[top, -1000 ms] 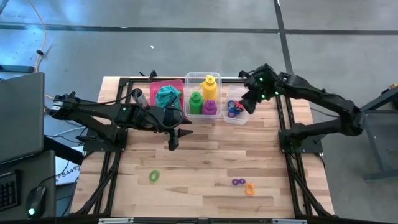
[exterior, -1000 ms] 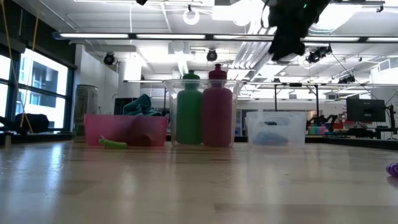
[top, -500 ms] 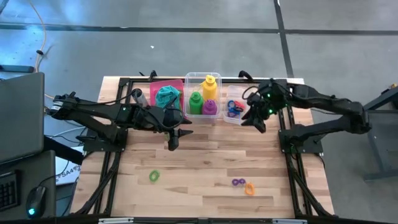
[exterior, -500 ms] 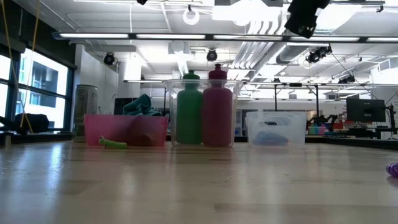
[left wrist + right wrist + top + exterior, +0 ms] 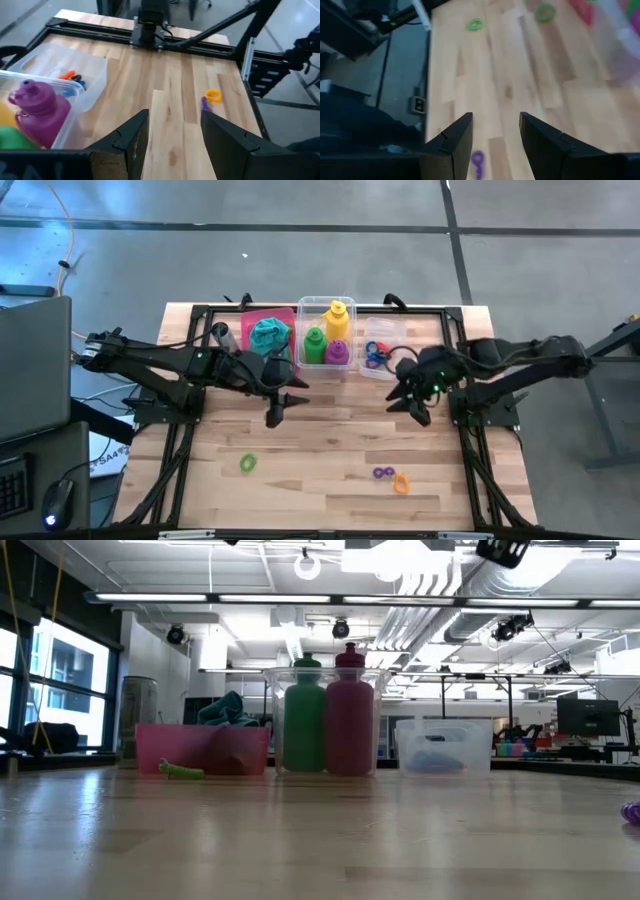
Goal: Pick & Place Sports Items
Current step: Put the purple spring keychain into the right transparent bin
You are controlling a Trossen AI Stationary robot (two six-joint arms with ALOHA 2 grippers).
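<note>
Bottles (image 5: 331, 340) in clear bin (image 5: 325, 305)

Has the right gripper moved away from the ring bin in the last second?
Yes. The right gripper was over the clear ring bin a second ago; it has pulled back toward the table's near side and now hangs open over bare wood.

Right end effector (image 5: 408, 402) (empty) off ring bin (image 5: 380, 370)
</note>
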